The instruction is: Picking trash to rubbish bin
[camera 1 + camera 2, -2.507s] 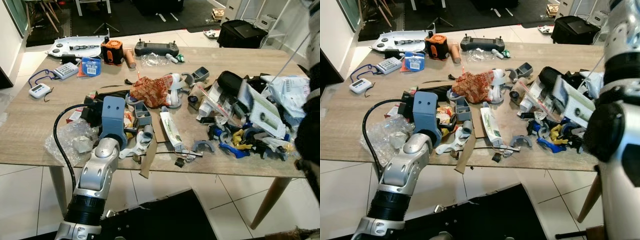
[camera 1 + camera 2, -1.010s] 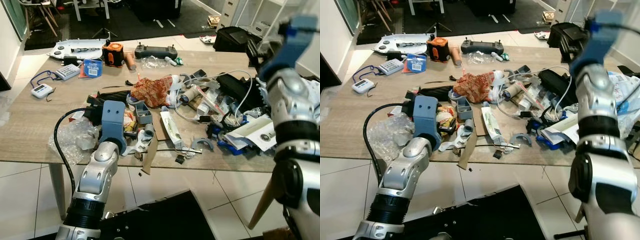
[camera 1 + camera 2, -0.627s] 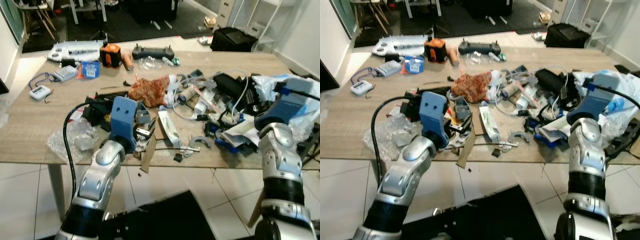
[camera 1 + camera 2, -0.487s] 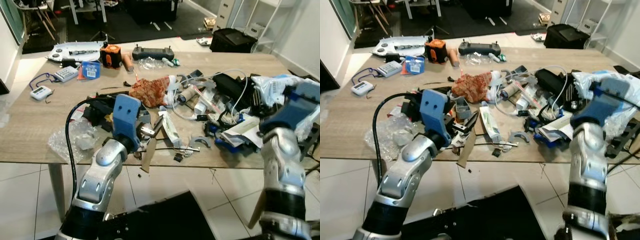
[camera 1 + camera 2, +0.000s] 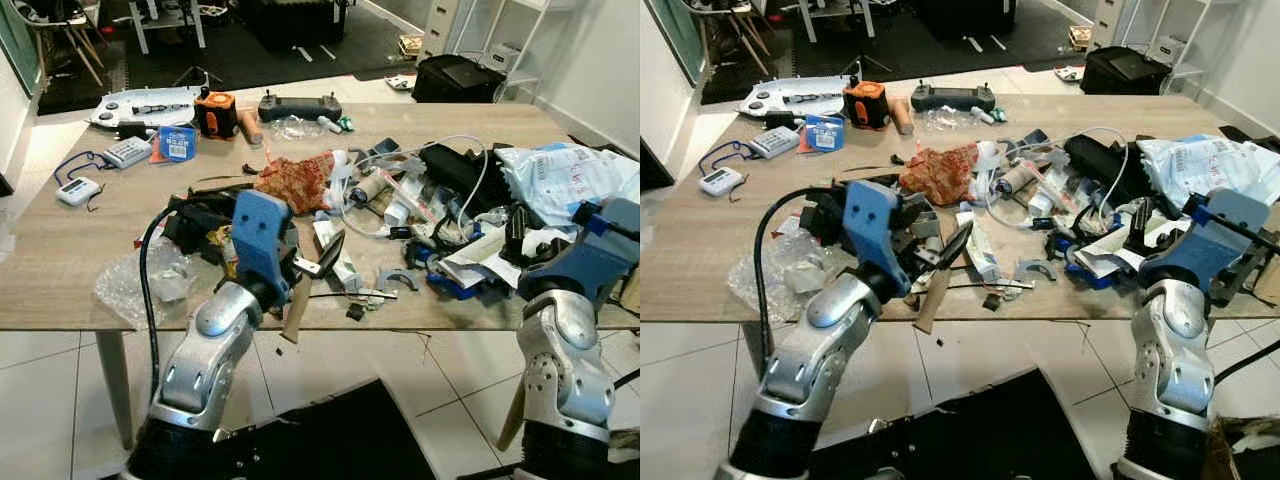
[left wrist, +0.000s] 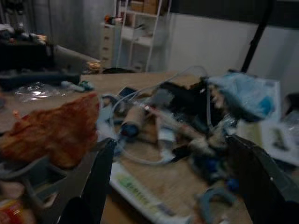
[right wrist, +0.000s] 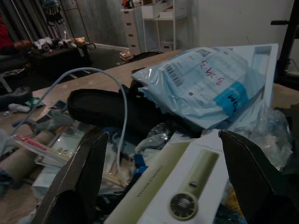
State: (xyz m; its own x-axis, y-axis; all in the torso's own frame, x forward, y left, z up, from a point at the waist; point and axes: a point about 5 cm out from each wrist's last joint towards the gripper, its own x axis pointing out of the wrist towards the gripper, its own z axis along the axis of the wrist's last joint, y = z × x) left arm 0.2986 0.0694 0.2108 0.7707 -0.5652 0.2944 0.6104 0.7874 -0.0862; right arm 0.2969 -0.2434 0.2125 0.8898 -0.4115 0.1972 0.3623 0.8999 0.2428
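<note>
Cluttered wooden table (image 5: 60, 270) (tiled floor (image 5: 45, 400))

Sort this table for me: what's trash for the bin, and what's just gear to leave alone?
Likely trash:
crumpled red wrapper
cardboard tube
clear plastic bag
blue mailer bag
cardboard strip

Likely leave:
drone controller
orange tape measure
calculator
black pouch

Left gripper and right gripper are open, empty.

— What colours sit on the bench (image 5: 60, 280)?
— Pale wood grain. Near the middle, a crumpled wrapper (image 5: 296, 181) in red-orange with a lighter pattern.
— And at the far edge?
— An orange-and-black device (image 5: 216, 112), a blue packet.
— The right edge?
— A light-blue mailer bag (image 5: 570, 180) with red scribbles, a white box (image 7: 173, 196) with a pale-green picture.
</note>
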